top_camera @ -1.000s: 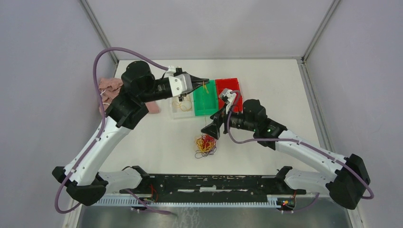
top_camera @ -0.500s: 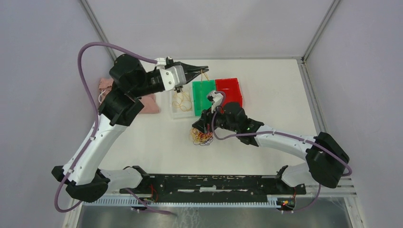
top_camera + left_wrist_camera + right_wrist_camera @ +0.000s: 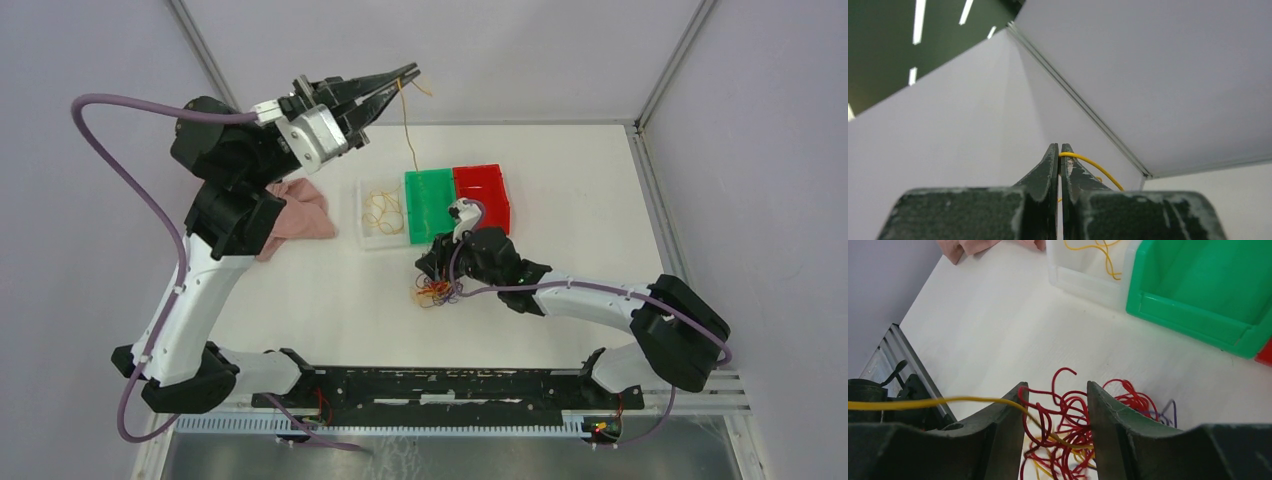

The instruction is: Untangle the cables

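A tangle of red, yellow and dark purple cables [image 3: 437, 293] lies on the white table in front of the bins; it also shows in the right wrist view [image 3: 1063, 415]. My right gripper [image 3: 432, 278] [image 3: 1054, 390] is low over the tangle, its jaws open with red loops between them. A yellow strand [image 3: 938, 402] runs from the left into the tangle. My left gripper [image 3: 405, 73] [image 3: 1060, 149] is raised high near the back wall, shut on one yellow cable [image 3: 407, 130] [image 3: 1093, 164] that hangs down towards the green bin.
Three bins stand side by side at mid-table: a clear one [image 3: 365, 232] [image 3: 1083, 281] holding yellow cables, a green one [image 3: 432, 200] [image 3: 1193, 315] and a red one [image 3: 482, 195]. A pink cloth [image 3: 298, 212] [image 3: 973, 245] lies left of them. White walls enclose the table.
My left gripper has risen up and back with the yellow cable, which now hangs long below it. My right gripper has moved left and down onto the tangle, which shifted slightly.
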